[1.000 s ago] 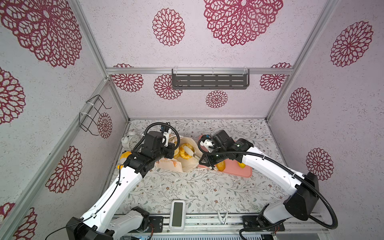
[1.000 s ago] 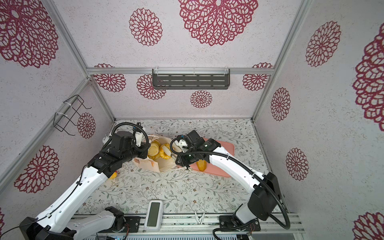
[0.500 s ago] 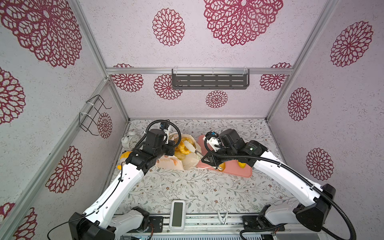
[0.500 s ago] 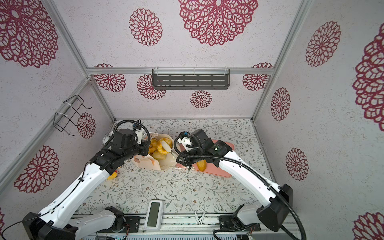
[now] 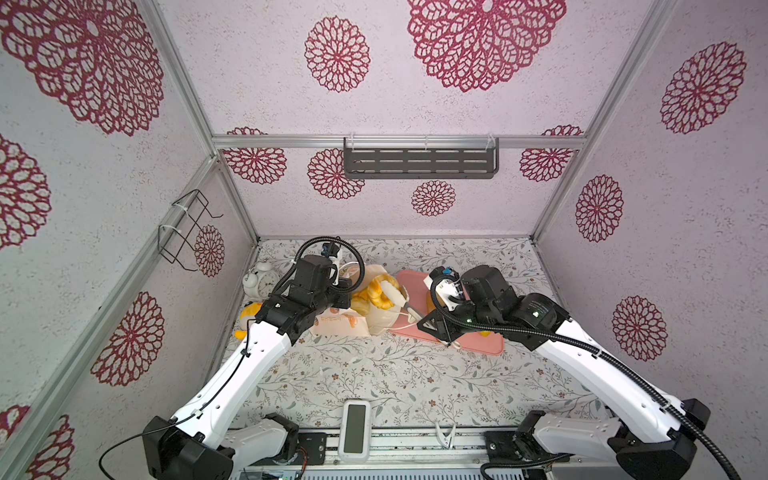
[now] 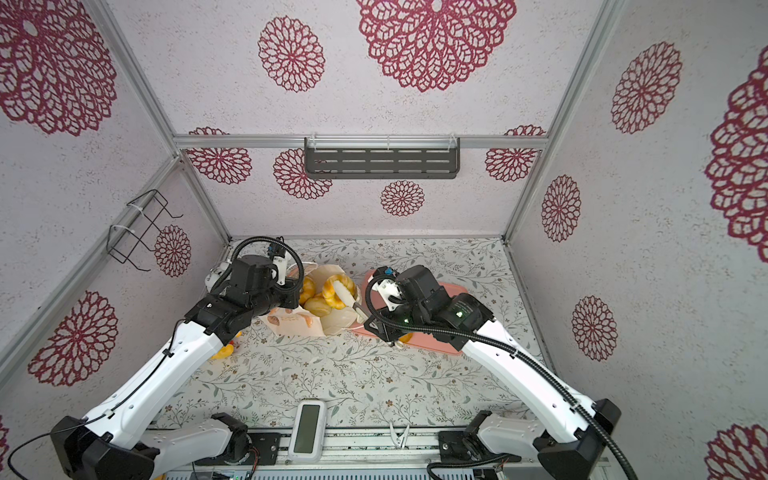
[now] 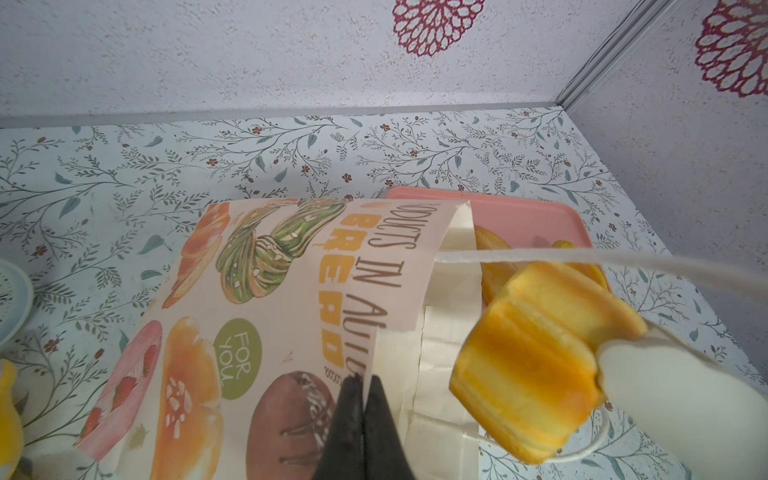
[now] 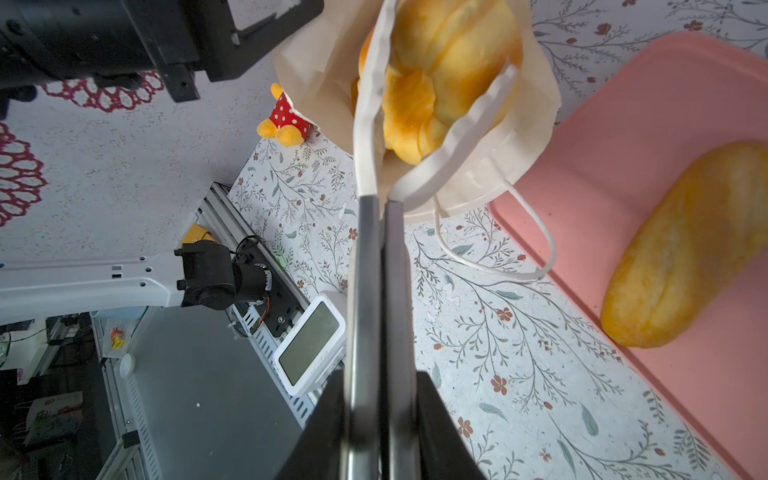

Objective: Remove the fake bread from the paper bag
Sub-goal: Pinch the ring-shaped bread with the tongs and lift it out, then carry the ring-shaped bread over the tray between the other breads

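The paper bag (image 5: 345,324) (image 6: 291,322) lies tipped on the floral mat with its mouth toward the pink tray. My left gripper (image 7: 360,380) (image 5: 347,289) is shut on the bag's (image 7: 270,291) printed top edge. My right gripper (image 8: 380,378) (image 6: 376,324) is shut on metal tongs (image 8: 374,270). Their white tips pinch a fluted ring bun (image 8: 440,62) (image 7: 536,345) (image 5: 376,291) at the bag's mouth. More fake bread (image 6: 316,305) sits inside the bag. A long baguette loaf (image 8: 685,245) lies on the tray.
The pink tray (image 5: 478,345) (image 8: 665,104) lies right of the bag, and a cord handle (image 8: 498,266) trails toward it. A yellow plush toy (image 5: 249,311) and an alarm clock (image 5: 259,280) stand at the left wall. A white timer (image 5: 354,424) sits at the front rail.
The right arm has drawn back to the right with the tongs, and the ring bun has come up to the bag's mouth. The left gripper still holds the bag's edge.
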Available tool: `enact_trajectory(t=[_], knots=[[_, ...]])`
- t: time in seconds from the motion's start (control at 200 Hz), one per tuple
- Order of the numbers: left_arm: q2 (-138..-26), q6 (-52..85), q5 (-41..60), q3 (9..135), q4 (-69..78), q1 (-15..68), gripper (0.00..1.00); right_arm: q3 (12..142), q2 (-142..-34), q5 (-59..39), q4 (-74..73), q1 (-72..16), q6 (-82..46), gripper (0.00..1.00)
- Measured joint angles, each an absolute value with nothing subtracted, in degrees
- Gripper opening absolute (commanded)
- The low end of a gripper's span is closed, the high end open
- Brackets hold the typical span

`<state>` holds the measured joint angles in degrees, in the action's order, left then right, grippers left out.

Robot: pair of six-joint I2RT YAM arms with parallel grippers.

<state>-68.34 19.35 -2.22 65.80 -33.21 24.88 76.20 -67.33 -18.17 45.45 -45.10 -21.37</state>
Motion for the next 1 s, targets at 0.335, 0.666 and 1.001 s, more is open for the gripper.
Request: enact_trajectory(t=[0.335,0.666,1.001], knots=[[-69.3,19.8,-3.3,66.0,-32.7,25.2,0.00,75.4,-59.3,-10.3,48.2,-45.1,-25.8,0.00],[-69.7,20.0,-5.7,66.5,-32.6,25.2,0.00,75.3,-56.1,1.4,56.2,-45.1,-30.8,0.00],[-69.6,20.2,-6.0,66.5,-32.3,25.2,0.00,70.9,-52.5,9.9,63.2,-43.4,-32.9,0.00]])
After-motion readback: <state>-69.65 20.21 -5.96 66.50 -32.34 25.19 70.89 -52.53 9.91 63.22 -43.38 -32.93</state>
